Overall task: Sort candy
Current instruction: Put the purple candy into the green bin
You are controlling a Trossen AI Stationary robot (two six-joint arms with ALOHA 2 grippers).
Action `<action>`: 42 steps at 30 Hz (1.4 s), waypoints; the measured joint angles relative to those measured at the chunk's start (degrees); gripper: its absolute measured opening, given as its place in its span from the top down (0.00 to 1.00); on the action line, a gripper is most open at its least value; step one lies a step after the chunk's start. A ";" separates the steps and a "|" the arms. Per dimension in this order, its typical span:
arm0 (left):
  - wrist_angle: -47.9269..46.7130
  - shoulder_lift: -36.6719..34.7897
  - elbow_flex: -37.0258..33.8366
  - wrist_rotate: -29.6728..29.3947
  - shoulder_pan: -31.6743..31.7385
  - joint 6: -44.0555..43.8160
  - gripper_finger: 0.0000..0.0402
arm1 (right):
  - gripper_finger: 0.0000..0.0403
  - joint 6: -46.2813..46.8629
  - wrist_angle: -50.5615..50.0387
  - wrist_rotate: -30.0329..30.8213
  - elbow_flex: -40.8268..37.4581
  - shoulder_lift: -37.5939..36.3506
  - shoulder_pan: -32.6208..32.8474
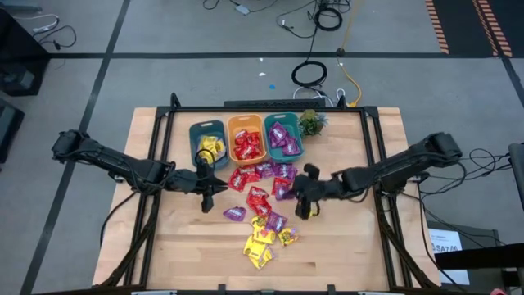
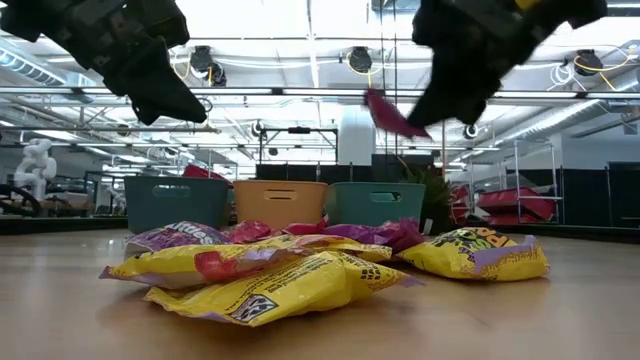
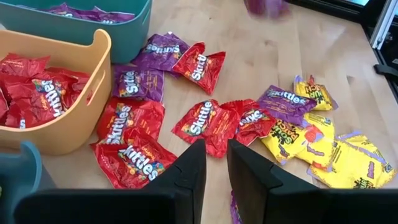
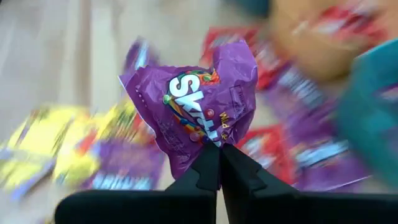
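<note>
Red, purple and yellow candy packets (image 1: 260,215) lie in a loose pile mid-table, in front of three bins. The left teal bin (image 1: 208,144) holds yellow ones, the orange bin (image 1: 247,141) red ones, and the right teal bin (image 1: 283,136) purple ones. My right gripper (image 1: 288,189) is above the pile's right side, shut on a purple packet (image 4: 198,102). That packet is clear of the table in the low view (image 2: 390,114). My left gripper (image 3: 216,167) hovers over the pile's left side (image 1: 213,188), slightly open with nothing between its fingers. My right gripper pinches the purple packet's crumpled edge (image 4: 210,144) between its two fingertips. The fingers slant down from the table's right side. The packet sticks out past the fingertips, creased and lifted clear of the pile and the table.
A small green plant (image 1: 311,123) stands right of the bins. Red packets (image 3: 134,152) lie close to the orange bin's wall (image 3: 93,93). Black frame rails (image 1: 378,164) run along the table's left and right sides. Bare wood (image 1: 344,246) lies near the front edge.
</note>
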 joint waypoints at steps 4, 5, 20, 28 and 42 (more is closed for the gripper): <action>0.17 0.00 0.00 0.00 0.00 0.02 0.81 | 1.00 -0.65 0.16 5.30 0.02 -2.96 -4.72; 0.19 0.00 0.00 0.00 0.00 0.04 0.81 | 1.00 -0.55 0.82 6.74 0.02 -3.45 -6.53; 0.57 0.00 0.00 -0.68 0.11 -0.37 0.81 | 1.00 4.58 6.44 -4.07 0.02 2.64 -37.17; 0.57 0.00 0.00 -0.72 0.11 -0.39 0.81 | 0.99 3.76 6.62 -5.51 0.03 3.64 -37.86; 0.57 0.00 0.00 -0.79 0.11 -0.42 0.81 | 0.81 1.16 9.48 -7.00 0.08 3.64 -36.37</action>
